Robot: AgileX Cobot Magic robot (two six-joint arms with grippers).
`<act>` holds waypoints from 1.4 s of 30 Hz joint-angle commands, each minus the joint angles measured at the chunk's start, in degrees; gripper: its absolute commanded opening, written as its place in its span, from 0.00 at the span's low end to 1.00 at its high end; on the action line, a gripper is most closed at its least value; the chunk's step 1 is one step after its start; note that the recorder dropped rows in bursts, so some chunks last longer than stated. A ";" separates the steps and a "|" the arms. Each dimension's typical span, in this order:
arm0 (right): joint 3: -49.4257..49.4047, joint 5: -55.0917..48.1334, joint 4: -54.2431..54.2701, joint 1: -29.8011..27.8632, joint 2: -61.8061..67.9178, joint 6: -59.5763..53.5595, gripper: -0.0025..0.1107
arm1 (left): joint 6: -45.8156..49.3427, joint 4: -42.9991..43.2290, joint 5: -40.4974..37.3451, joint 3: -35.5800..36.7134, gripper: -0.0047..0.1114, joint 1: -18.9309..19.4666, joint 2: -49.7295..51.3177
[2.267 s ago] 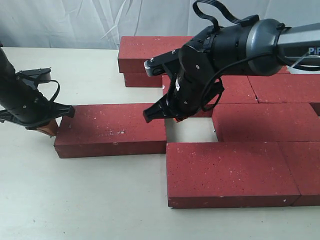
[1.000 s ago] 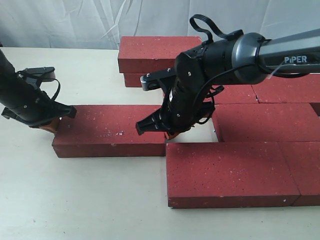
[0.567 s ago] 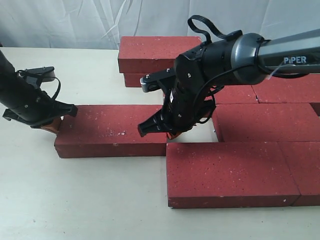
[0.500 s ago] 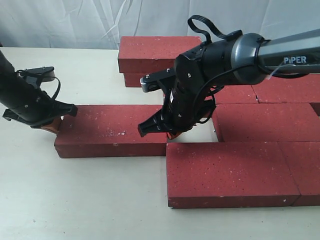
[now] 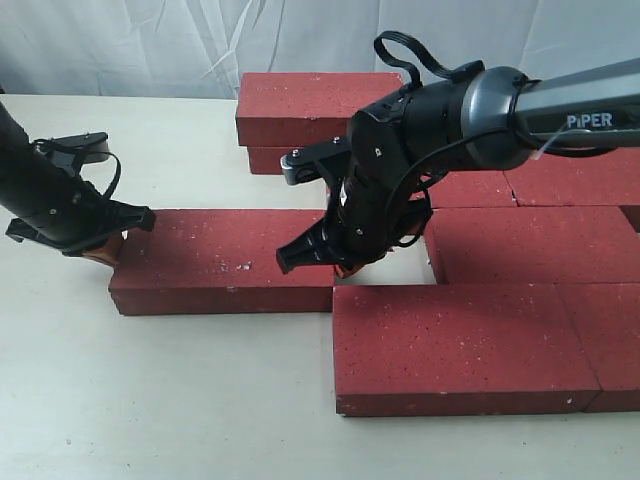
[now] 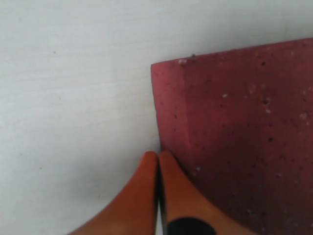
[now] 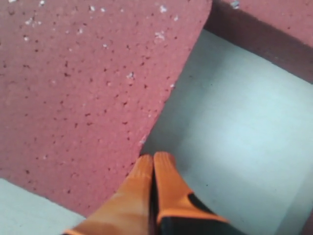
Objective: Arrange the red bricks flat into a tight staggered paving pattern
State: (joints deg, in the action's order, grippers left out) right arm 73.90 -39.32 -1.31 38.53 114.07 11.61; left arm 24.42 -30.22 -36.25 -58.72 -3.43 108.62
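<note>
Pale counter (image 5: pixel 190 400), red bricks (image 5: pixel 470 345) paved flat at right, one loose brick (image 5: pixel 225 262) just beside them; left jaws clenched empty at its left end, right jaws clenched at its right end

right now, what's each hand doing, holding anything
Left hand: closed, holding nothing, tips at one end of the loose brick.
Right hand: closed, holding nothing, tips at that brick's other end.
</note>
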 commanded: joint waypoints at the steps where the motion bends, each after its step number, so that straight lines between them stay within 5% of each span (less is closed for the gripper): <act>1: 0.09 1.72 -0.64 -0.08 -0.09 1.02 0.02 | 0.21 -1.75 -0.35 -0.30 0.04 -0.15 -0.02; 15: 0.09 -1.25 -14.08 -0.20 -2.16 15.70 0.02 | -3.60 6.77 -0.05 -1.31 0.04 -0.15 -1.00; 42: 0.09 11.27 -14.40 -2.46 0.17 21.96 0.02 | -6.23 10.79 1.91 -1.40 0.04 -0.15 -1.57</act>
State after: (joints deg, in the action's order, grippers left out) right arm 73.90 -29.09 -15.79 36.25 112.93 33.50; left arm 18.30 -19.37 -34.79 -59.90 -3.43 107.54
